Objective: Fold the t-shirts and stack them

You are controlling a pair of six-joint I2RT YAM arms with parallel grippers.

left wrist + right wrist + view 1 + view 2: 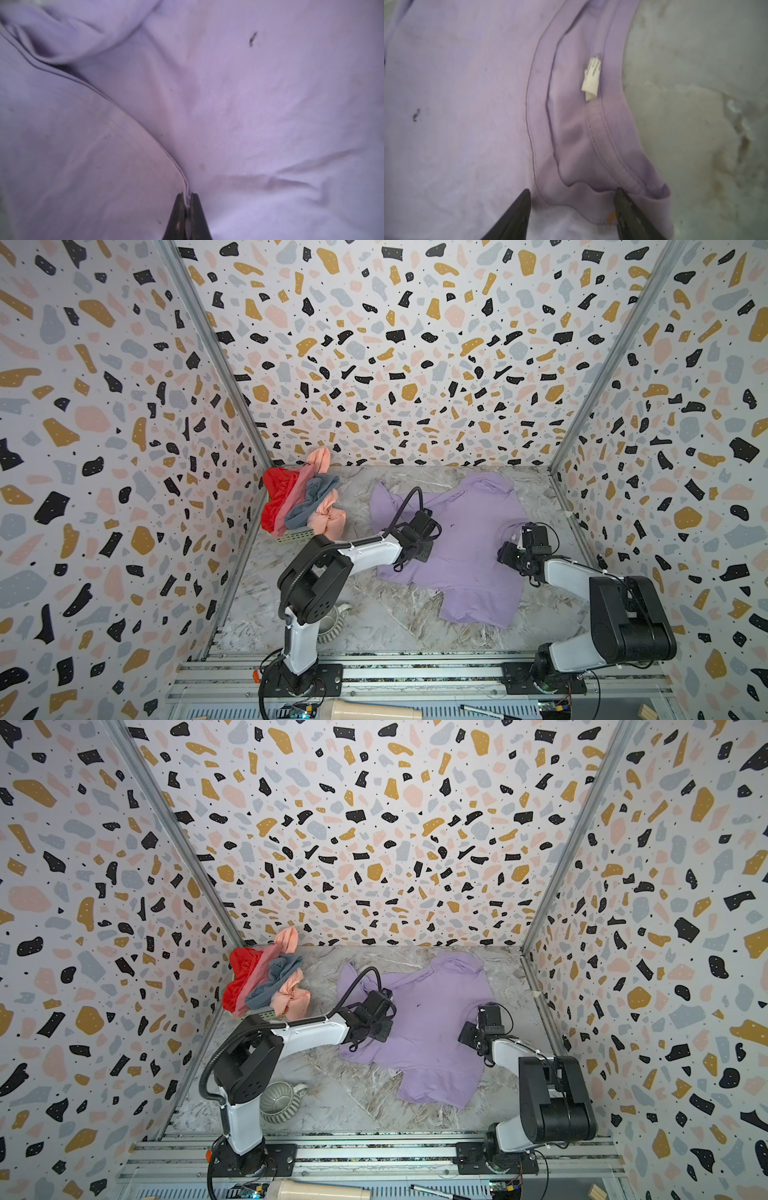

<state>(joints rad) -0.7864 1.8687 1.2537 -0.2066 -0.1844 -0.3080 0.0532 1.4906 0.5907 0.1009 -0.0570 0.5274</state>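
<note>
Lilac t-shirt (465,556): laid crumpled on the desk (395,614), toward 3 o'clock. Its 9 o'clock fold is gripped by the closed left jaws; its 3 o'clock collar (602,133) is straddled by open right jaws.

**Twin white-and-black arms with dark, pointed claws**

The left arm (365,549) and the right arm (569,576) are built alike, with glossy white shells on the links and bulky matte black housings at the joints. Just behind the left claw (188,199) a thick black cable (416,489) curves off the wrist block. The right claw (573,191) has dark, smooth fingers (517,216) tapering to narrow tips. Far back from the claws, black base plates (328,678) carry small screws, and an orange tab (256,675) sits beside the left one.
</note>
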